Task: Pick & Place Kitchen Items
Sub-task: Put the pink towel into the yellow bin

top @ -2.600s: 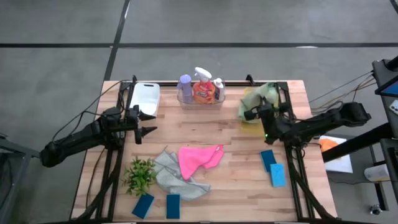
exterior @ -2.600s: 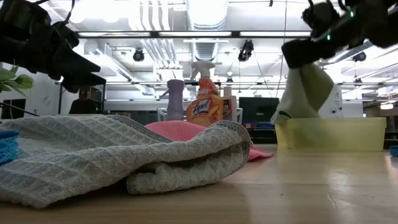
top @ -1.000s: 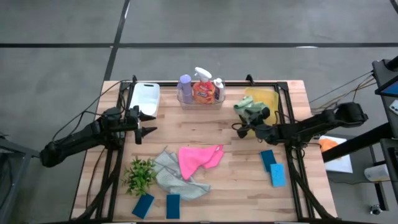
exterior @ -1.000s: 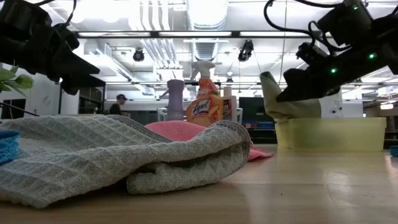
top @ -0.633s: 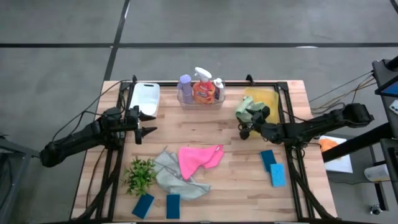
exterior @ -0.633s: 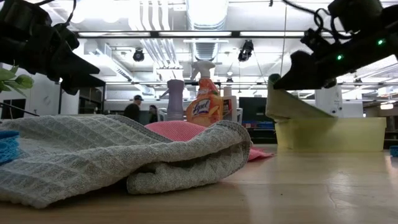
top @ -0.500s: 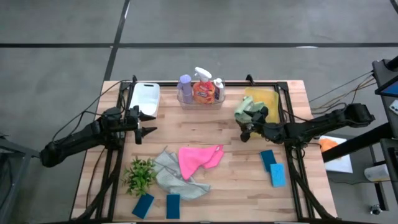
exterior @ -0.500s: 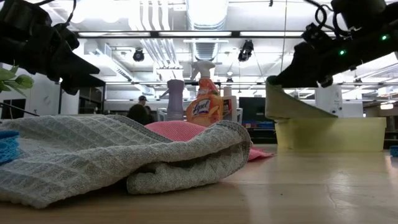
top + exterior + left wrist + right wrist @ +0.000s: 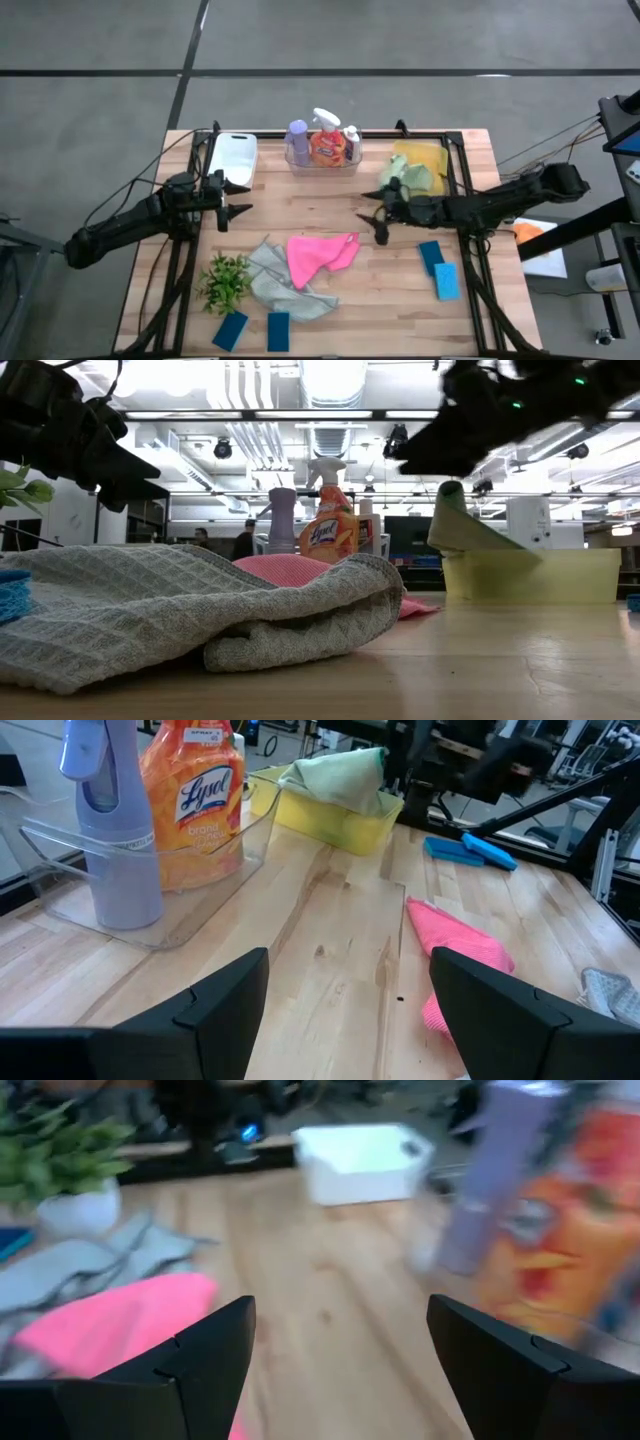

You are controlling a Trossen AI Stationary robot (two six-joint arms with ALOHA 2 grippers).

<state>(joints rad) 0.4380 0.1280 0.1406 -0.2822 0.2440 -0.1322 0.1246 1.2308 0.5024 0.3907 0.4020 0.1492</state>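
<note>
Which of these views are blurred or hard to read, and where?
Right wrist view: smeared throughout, the purple bottle and orange spray bottle streaked. Low view: the grey cloth fills the foreground, and the arms are dark silhouettes against bright ceiling lights. High and left wrist views are sharp.

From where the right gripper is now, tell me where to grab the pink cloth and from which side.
Probably best from straight above. The pink cloth lies flat on the table, so no side edge stands up to pinch. Its corner toward the open right gripper is bunched and closest; pinch that fold, clear of the grey cloth overlapping its other side.
</note>
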